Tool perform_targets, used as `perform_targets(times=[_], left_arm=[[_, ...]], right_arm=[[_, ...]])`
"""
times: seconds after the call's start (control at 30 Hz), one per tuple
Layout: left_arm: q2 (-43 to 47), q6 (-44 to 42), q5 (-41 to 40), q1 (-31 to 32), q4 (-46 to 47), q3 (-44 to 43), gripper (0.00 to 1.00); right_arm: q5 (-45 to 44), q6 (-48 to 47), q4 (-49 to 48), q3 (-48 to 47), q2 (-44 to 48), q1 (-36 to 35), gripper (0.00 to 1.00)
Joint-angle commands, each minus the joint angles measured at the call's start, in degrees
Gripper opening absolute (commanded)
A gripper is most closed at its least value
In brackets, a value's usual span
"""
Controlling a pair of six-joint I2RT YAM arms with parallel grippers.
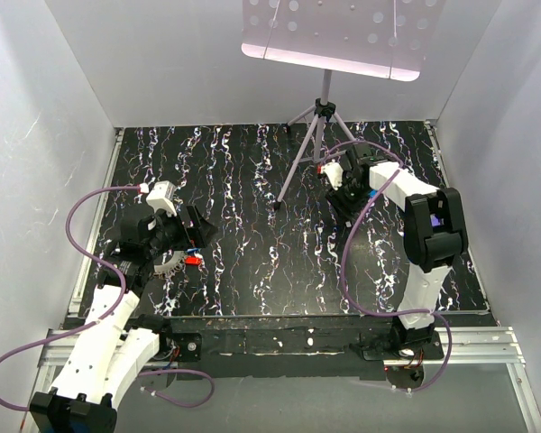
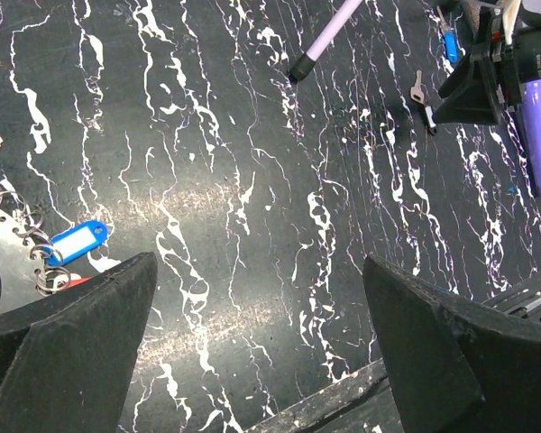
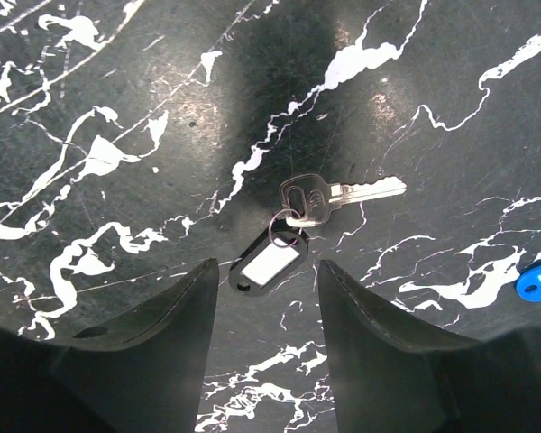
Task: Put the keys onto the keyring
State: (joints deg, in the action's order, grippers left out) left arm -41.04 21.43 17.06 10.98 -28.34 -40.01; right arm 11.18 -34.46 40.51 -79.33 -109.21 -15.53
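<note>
— Black marbled tabletop veined in white, pale walls around it, and a tripod stand at the back. Where is the right gripper from that stand?

— Just beside the stand's right foot, low over the table. Its fingers are apart, one on each side of a black tag. Whether they touch it I cannot tell.

— And the key?

— A silver key lies flat just past the tag, joined to it by a small ring. Its blade points right in the wrist view.

— The keyring?

— Well apart from the stand, off to its left and nearer the arm bases. It lies on the table as a flat grey ring edged with small wire loops, with a blue tag touching it and a red piece just beside.

— The left gripper?

— Over the table just beside the keyring, on the stand's side of it. Its fingers are spread wide, with only bare tabletop between them.
</note>
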Motion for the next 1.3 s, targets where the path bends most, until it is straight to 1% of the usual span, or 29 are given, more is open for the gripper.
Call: perform_targets(times=[0.0, 0.13, 0.6, 0.63, 0.87, 1.0, 1.03, 1.2, 1.27], left_arm=[[0.3, -1.1, -0.3, -0.2, 0.0, 0.3, 0.98], [0.2, -1.2, -0.2, -0.3, 0.0, 0.5, 0.98], [0.3, -1.5, -0.3, -0.3, -0.6, 0.0, 0.98], [0.3, -1.6, -0.3, -0.3, -0.6, 0.0, 0.98], [0.5, -1.5, -0.1, -0.3, -0.7, 0.0, 0.98], [0.6, -1.5, -0.2, -0.3, -0.8, -0.1, 0.98], [0.7, -1.4, -0.2, -0.2, -0.8, 0.0, 0.98], [0.8, -1.4, 0.0, -0.2, -0.8, -0.2, 0.98], [0.9, -1.5, 0.3, -0.3, -0.8, -0.2, 0.98]], right_arm=[[-2.4, -0.9, -0.6, -2.8, -1.4, -0.5, 0.54], [-2.4, -1.2, -1.1, -3.1, -2.2, -0.7, 0.5], [-2.2, -1.4, -1.0, -5.0, -4.3, -1.3, 0.44], [-2.2, -1.4, -0.9, -5.0, -4.5, -1.3, 0.42], [-2.7, -1.5, -0.9, -5.4, -5.2, -1.3, 0.41], [-2.4, -1.3, -0.8, -5.8, -5.6, -1.3, 0.33], [-2.4, -1.4, -0.8, -5.9, -5.7, -1.3, 0.27], [-2.0, -1.5, -0.6, -5.8, -5.0, -1.3, 0.09], [-1.7, -1.5, -0.9, -5.2, -4.0, -1.3, 0.06]])
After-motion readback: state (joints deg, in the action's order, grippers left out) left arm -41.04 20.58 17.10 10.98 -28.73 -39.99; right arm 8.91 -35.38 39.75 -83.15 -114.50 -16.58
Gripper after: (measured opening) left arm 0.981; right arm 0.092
